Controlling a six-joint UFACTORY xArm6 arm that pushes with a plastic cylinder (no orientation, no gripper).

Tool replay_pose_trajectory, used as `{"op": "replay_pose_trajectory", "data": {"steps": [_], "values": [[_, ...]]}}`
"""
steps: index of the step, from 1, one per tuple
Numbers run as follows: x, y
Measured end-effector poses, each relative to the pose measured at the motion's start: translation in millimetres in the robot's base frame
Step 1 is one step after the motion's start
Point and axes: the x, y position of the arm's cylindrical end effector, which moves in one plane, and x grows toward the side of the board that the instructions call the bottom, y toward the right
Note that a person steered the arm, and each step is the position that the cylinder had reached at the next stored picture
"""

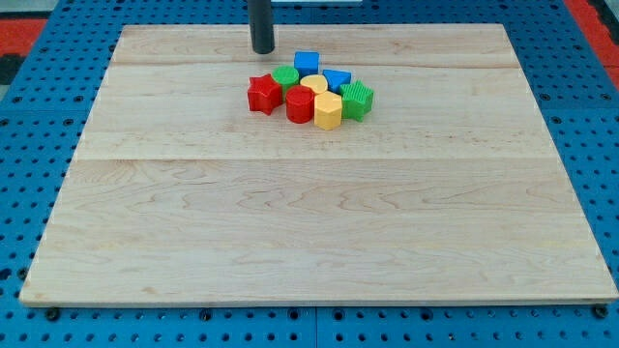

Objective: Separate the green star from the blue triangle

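The green star (357, 100) lies at the right end of a tight cluster of blocks near the view's top centre. The blue triangle (337, 79) lies just up and left of it, and the two look to be touching. My tip (263, 50) rests on the board up and left of the cluster, apart from every block. It stands a short way above the red star (263, 94) and left of the blue cube (307, 63).
The cluster also holds a green block (284, 77), a yellow block (315, 85), a red cylinder (299, 104) and a yellow hexagon (329, 111). The wooden board (309, 232) lies on a blue perforated table.
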Motion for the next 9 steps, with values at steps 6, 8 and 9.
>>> {"op": "replay_pose_trajectory", "data": {"steps": [6, 8, 9], "values": [[91.2, 96.1], [90.3, 132.6], [88.5, 152.9]]}}
